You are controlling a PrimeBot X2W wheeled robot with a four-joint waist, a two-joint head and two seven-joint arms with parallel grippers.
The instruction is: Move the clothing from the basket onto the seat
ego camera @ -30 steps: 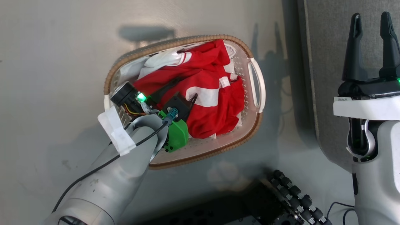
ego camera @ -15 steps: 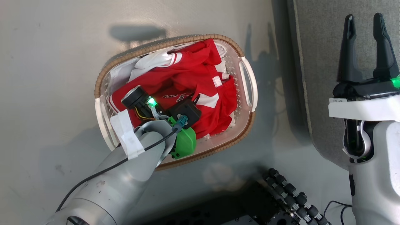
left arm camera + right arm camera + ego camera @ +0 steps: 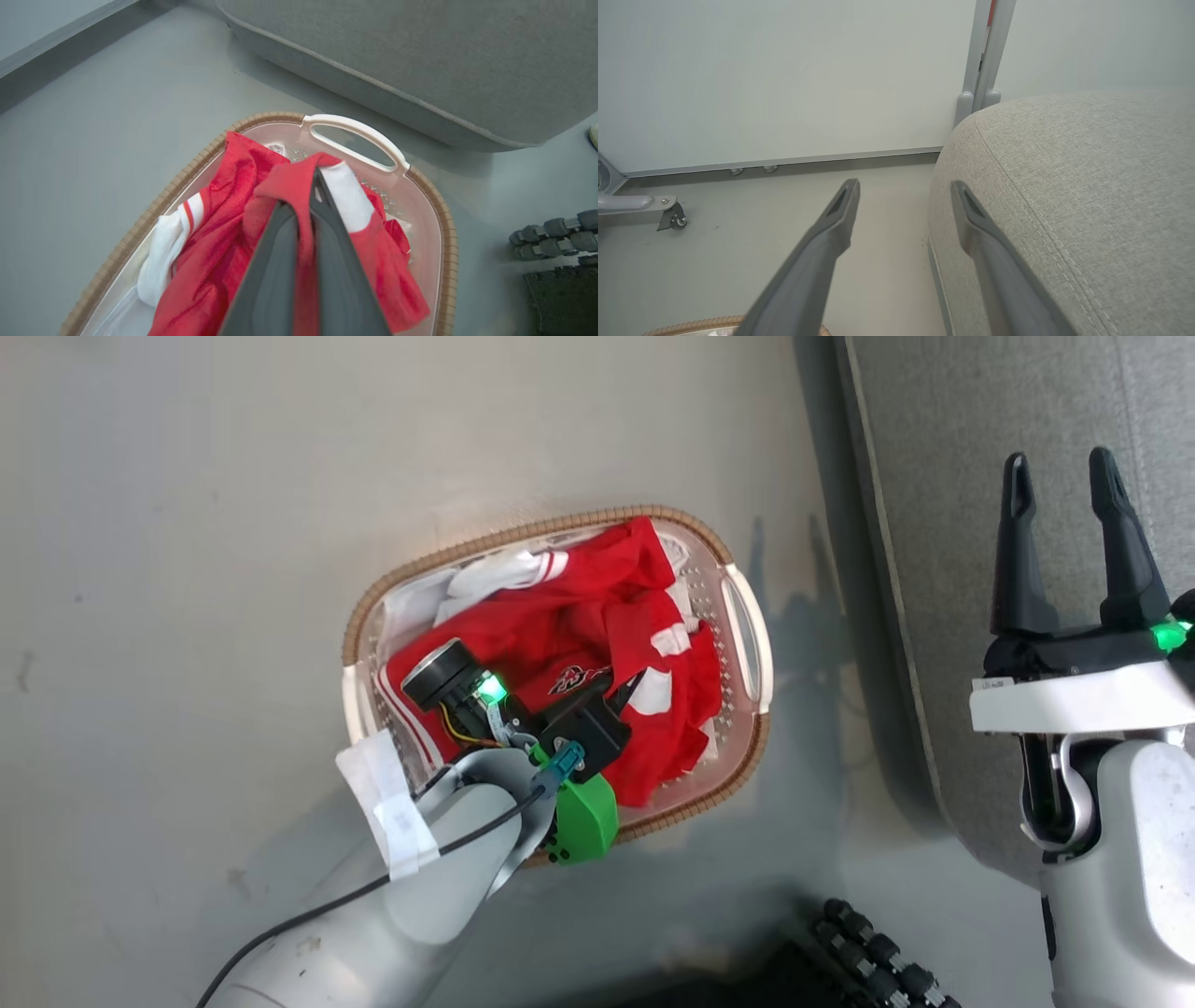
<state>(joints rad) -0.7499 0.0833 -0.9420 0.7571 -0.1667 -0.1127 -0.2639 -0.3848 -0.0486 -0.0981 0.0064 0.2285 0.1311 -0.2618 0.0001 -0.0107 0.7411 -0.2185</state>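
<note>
The clothing (image 3: 219, 242), red with white panels, lies heaped in the basket (image 3: 425, 242), which stands on the floor just beside the seat (image 3: 420, 56). The left gripper (image 3: 314, 179) is pressed together on a fold of the red fabric, pinching it between its fingers. The right gripper (image 3: 1059, 467) hangs above the seat's edge, fingers spread wide, holding nothing.

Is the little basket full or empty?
Full. Crumpled red-and-white sports clothing is heaped inside the oval cream plastic basket with the brown woven rim, covering most of its bottom.
</note>
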